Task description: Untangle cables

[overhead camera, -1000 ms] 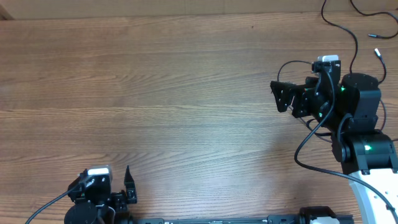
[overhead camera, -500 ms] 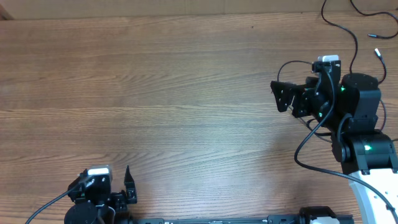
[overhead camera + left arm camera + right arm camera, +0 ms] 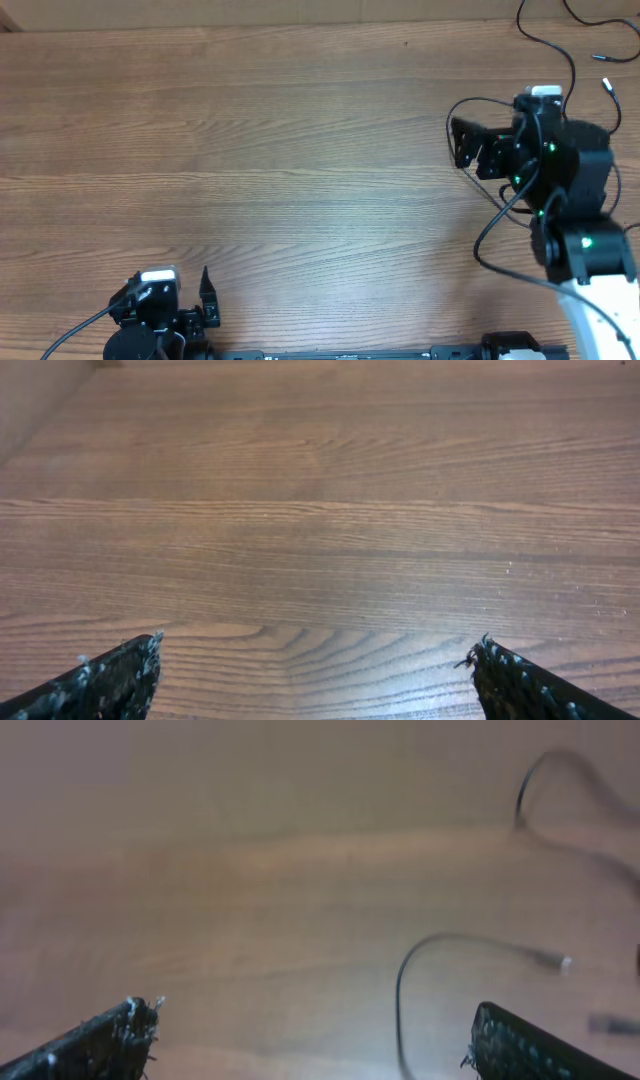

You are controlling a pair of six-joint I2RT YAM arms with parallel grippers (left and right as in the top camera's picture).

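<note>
Overhead: cables [image 3: 541, 40] lie at the far right corner of the table [image 3: 250, 150], partly out of frame. The right gripper [image 3: 462, 145] is wide open and empty, and the left gripper [image 3: 208, 298] sits at the near edge, also spread with nothing in it. Left wrist: only bare wood between the open jaws. Right wrist: blurry, one silver-tipped cord [image 3: 440, 936] loops down between the open jaws. Risks: pinching two strands at once and tightening the tangle, or the arm's own wire [image 3: 478, 250] snagging them.
</note>
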